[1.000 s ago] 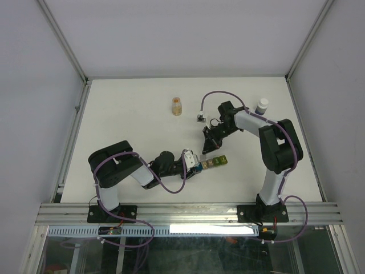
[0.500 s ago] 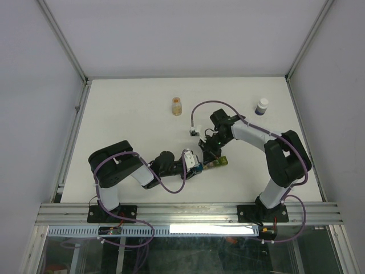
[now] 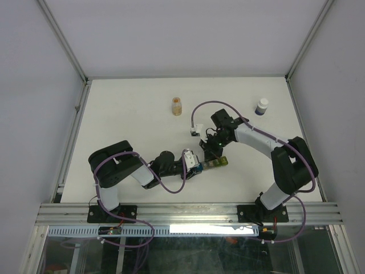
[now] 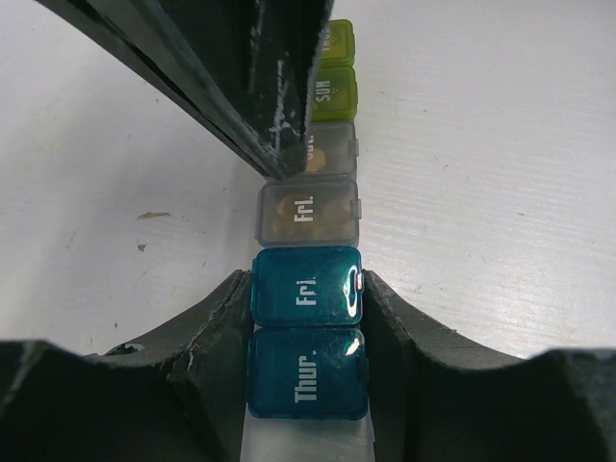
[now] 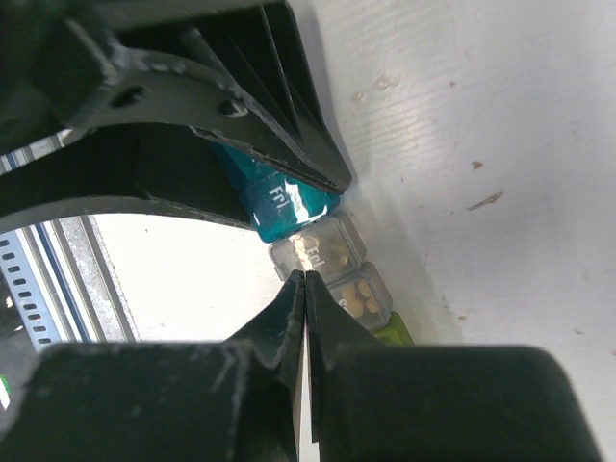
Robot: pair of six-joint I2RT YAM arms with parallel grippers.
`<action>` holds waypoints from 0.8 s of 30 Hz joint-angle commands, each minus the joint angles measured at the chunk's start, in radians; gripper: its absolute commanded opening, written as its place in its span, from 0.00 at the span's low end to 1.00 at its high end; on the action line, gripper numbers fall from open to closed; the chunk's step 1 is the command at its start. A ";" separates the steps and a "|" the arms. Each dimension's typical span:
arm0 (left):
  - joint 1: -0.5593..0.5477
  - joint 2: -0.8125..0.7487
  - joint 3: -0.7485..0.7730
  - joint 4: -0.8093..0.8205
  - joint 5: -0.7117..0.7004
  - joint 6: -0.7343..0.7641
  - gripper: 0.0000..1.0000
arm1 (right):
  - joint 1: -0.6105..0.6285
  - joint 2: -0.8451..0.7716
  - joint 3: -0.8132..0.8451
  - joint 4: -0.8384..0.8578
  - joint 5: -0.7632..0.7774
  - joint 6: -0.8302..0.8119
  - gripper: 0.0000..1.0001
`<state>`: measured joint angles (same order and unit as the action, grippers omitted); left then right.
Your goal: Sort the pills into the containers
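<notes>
The containers (image 3: 211, 164) are a strip of joined cells lying on the white table, all lids down. In the left wrist view the strip (image 4: 308, 212) runs away from me: two blue-teal cells, two grey, then olive and yellow-green. My left gripper (image 4: 306, 281) is shut on the strip's blue-teal end, one finger on each side. My right gripper (image 5: 305, 276) is shut and empty, its tips above the edge of the first grey cell (image 5: 320, 246). Several orange-tan pills (image 5: 358, 295) show through the grey lids. The right fingers (image 4: 241, 77) hide part of the second grey cell.
A small orange-tinted bottle (image 3: 177, 106) stands at the back middle. A white-capped dark bottle (image 3: 262, 106) stands at the back right. Metal frame rails (image 3: 74, 137) border the table's sides and near edge.
My right gripper has swung from behind the strip toward the near edge and stayed at the same height. The left gripper and the strip have stayed put.
</notes>
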<state>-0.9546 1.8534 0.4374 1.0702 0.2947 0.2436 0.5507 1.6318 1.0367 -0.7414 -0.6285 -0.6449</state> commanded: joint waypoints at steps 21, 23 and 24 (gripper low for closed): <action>0.003 0.008 0.035 -0.014 0.041 -0.010 0.19 | 0.019 -0.016 -0.018 0.055 0.013 0.022 0.00; 0.003 0.005 0.035 -0.013 0.041 -0.009 0.19 | 0.011 -0.059 -0.024 0.055 -0.046 0.004 0.01; 0.003 0.003 0.035 -0.013 0.039 -0.009 0.20 | 0.008 -0.073 -0.023 0.051 -0.061 -0.003 0.02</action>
<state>-0.9539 1.8534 0.4526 1.0462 0.3058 0.2432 0.5732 1.6569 1.0191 -0.7002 -0.6239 -0.6041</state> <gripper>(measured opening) 0.432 0.010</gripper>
